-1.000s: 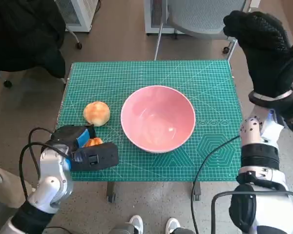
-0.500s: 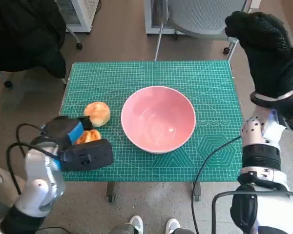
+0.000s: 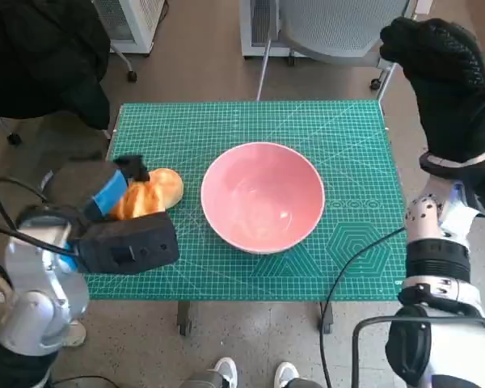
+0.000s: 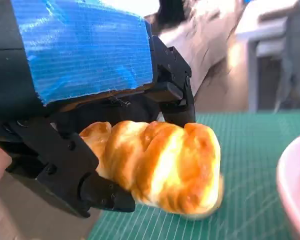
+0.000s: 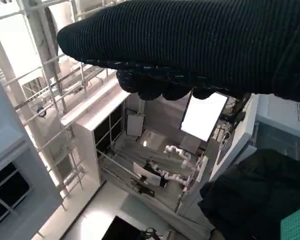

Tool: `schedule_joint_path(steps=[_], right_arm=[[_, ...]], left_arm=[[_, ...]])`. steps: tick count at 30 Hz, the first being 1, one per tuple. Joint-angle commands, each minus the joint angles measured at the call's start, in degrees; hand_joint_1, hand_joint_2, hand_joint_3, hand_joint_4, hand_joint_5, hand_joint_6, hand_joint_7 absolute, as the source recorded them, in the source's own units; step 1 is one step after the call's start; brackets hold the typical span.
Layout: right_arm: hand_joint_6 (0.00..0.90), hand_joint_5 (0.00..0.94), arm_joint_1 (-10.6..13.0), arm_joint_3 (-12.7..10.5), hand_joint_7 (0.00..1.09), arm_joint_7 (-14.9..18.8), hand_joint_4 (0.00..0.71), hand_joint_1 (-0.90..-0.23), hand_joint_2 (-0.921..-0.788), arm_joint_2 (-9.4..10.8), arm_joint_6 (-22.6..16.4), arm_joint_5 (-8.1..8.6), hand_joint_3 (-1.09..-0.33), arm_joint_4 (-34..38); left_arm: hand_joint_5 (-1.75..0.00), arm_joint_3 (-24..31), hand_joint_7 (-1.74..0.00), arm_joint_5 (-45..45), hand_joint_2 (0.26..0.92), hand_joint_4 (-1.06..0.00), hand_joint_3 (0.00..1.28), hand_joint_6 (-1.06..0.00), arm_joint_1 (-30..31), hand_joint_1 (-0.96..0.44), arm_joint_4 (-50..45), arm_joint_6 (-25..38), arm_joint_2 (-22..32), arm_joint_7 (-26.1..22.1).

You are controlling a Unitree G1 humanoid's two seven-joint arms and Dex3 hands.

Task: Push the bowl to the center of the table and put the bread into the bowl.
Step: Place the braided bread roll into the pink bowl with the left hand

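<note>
The pink bowl (image 3: 263, 196) stands empty near the middle of the green mat (image 3: 339, 133); its rim (image 4: 296, 194) shows at the edge of the left wrist view. My left hand (image 3: 105, 200) grips a golden twisted bread (image 3: 132, 203) and holds it above the mat, left of the bowl. The left wrist view shows that bread (image 4: 160, 165) clamped between the black fingers (image 4: 97, 192). A round bun (image 3: 169, 183) lies on the mat just beyond it. My gloved right hand (image 3: 449, 77) is raised high off the table's far right corner and holds nothing.
A grey chair (image 3: 339, 28) stands behind the table. A dark coat (image 3: 40, 56) lies at the far left. Shoes (image 3: 226, 372) show at the near edge. The right wrist view shows only the glove (image 5: 190, 45) and the room.
My left hand has lifted the twisted bread off the mat and carried it up and away, close to the round bun. The right hand has hardly moved.
</note>
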Motion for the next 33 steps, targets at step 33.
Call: schedule_joint_path(steps=[33], right_arm=[[0.303,0.0,0.7,-0.1,0.0,-0.2,0.233,-0.786,-0.921,-0.3,1.2,0.02,-0.761,-0.1]], left_arm=[[-1.57,-4.3,-1.12,4.7,0.67,-0.54,0.61,-0.62,-13.7,0.0,1.2,-6.2,-7.7,-2.6]])
